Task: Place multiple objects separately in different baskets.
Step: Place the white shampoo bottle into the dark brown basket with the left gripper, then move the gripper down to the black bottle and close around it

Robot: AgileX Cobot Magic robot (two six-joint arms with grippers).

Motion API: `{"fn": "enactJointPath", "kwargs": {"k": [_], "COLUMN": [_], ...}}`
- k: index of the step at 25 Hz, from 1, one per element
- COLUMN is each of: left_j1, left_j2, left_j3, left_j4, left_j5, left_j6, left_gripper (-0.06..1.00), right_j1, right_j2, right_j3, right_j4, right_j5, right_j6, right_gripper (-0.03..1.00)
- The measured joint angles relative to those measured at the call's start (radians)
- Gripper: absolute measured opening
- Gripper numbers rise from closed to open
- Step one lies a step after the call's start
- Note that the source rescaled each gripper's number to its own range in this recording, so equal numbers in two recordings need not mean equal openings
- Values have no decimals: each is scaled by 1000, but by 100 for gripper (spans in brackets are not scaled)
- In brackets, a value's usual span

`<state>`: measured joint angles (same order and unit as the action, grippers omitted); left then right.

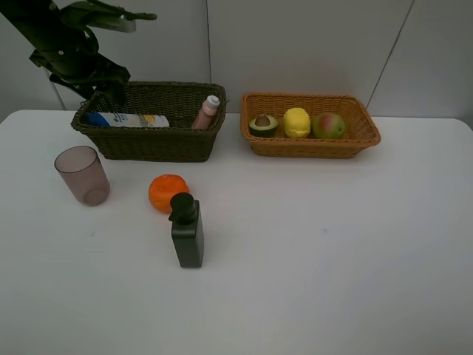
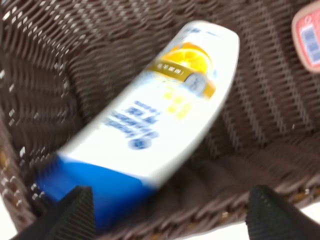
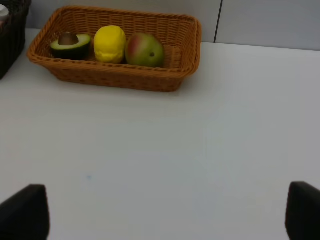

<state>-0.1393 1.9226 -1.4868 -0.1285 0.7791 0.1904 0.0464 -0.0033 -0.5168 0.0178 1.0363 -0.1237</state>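
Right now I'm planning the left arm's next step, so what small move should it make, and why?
Probably lift the left gripper up, clear of the dark basket: its jaws stand open and the white blue-capped bottle already lies inside, not gripped. The mauve cup, black pump bottle and orange wait on the table.

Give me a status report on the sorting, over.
Left gripper open over the dark basket, white bottle lying inside. Right gripper open, empty, over the table. Orange, pump bottle and cup on the table, unsorted. Orange crowds the pump bottle.
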Motion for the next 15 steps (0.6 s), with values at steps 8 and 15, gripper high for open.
{"fn": "enactJointPath", "kwargs": {"k": [8,15], "left_j1": [1,1], "left_j2": [-96,-194], "left_j3": [0,0], "left_j4": [39,40], "left_j5": [100,232], "left_j6": [-21,-31], "left_gripper": [83,83], "right_j1": [0,0], "right_j2": [0,0], "right_j3": [0,0], "right_j4": [0,0], "right_j5": [0,0], "right_j6": [0,0], "right_gripper": [100,100]}}
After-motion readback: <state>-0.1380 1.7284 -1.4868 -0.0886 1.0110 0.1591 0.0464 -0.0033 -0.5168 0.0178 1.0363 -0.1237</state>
